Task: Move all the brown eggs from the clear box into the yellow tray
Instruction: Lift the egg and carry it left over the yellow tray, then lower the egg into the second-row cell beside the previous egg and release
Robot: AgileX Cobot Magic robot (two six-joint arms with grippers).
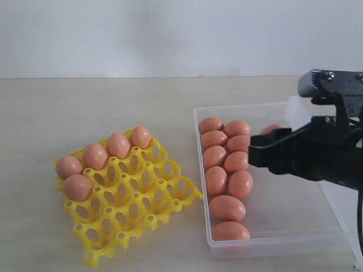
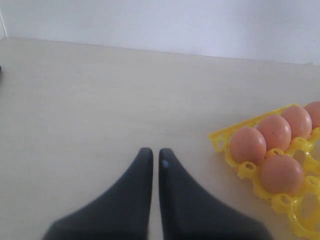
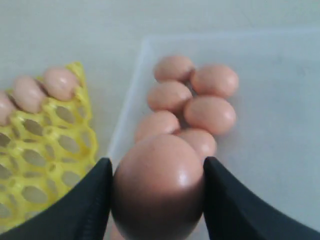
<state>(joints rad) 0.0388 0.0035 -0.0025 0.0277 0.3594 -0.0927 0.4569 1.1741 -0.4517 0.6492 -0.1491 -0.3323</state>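
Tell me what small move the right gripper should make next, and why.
Probably it should carry the brown egg across to the yellow tray. The right gripper is shut on this egg over the clear box, and the tray has many free cells.

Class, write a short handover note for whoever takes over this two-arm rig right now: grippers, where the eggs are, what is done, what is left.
Right gripper: shut on one smooth brown egg, above the transparent plastic box.
Left gripper: shut, empty, over the table beside the bright yellow plastic egg tray.
Done: five brown eggs sit in tray cells.
Left: seat the held egg in a free cell, then move the ten eggs visible in the box.
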